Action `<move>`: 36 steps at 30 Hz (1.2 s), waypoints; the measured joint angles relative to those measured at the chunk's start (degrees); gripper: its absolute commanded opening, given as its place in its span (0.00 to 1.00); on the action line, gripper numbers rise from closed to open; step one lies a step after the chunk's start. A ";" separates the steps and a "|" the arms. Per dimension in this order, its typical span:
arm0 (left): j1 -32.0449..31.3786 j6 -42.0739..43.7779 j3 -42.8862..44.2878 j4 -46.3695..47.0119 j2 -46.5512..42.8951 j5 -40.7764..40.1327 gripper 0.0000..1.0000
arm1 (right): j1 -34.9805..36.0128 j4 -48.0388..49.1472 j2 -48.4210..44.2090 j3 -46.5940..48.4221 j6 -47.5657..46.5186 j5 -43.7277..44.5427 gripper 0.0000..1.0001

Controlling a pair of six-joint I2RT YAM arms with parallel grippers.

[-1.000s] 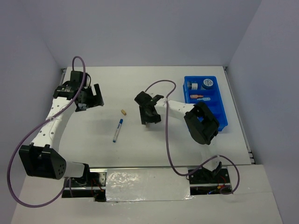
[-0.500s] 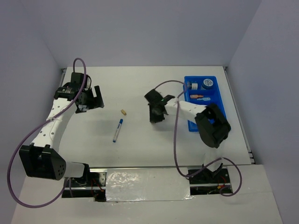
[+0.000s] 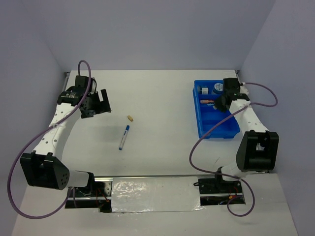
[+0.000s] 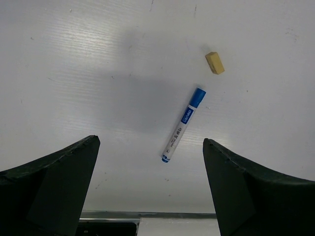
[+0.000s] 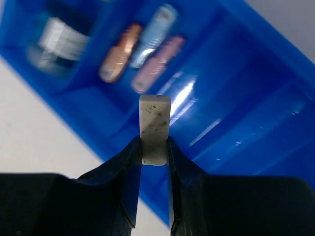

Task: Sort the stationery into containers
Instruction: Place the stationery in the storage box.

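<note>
My right gripper (image 3: 224, 101) hangs over the blue tray (image 3: 219, 124), shut on a grey speckled stub (image 5: 155, 129) that stands upright between its fingers. In the right wrist view the stub hovers above a bare compartment of the tray (image 5: 246, 98). The compartment beyond holds orange (image 5: 119, 59), blue (image 5: 153, 34) and pink (image 5: 157, 63) capsule pieces. A patterned roll (image 5: 59, 42) lies in the end compartment. The white pen with a blue cap (image 3: 124, 137) and a tan stub (image 3: 130, 118) lie on the table. My left gripper (image 3: 102, 102) is open and empty, above and left of the pen (image 4: 183, 125).
Two rolls (image 3: 218, 88) sit in the tray's far compartment. Purple cables loop from both arms, one beside the tray's near end (image 3: 197, 142). White walls close in the table on three sides. A metal rail (image 3: 147, 177) runs along the near edge.
The right arm has swung from the table's middle over to the tray, its jaws closing on the grey stub it carries. The left arm has barely moved.
</note>
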 measured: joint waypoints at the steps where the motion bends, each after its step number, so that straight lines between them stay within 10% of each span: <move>1: -0.04 -0.02 0.26 -0.02 0.20 0.04 0.99 | -1.25 -0.37 0.22 -1.84 0.85 0.04 0.23; 16: -1.64 -1.51 5.16 0.55 6.69 0.44 0.99 | -5.01 3.50 0.26 -10.86 4.94 -1.77 0.37; 24: -5.81 -3.04 8.46 1.68 11.06 0.44 0.99 | -5.70 5.81 1.81 -10.19 3.72 -3.08 0.70; 36: -9.99 -7.58 15.82 4.15 24.61 -2.84 0.99 | -0.42 4.00 -1.90 -0.07 -8.13 -6.97 0.74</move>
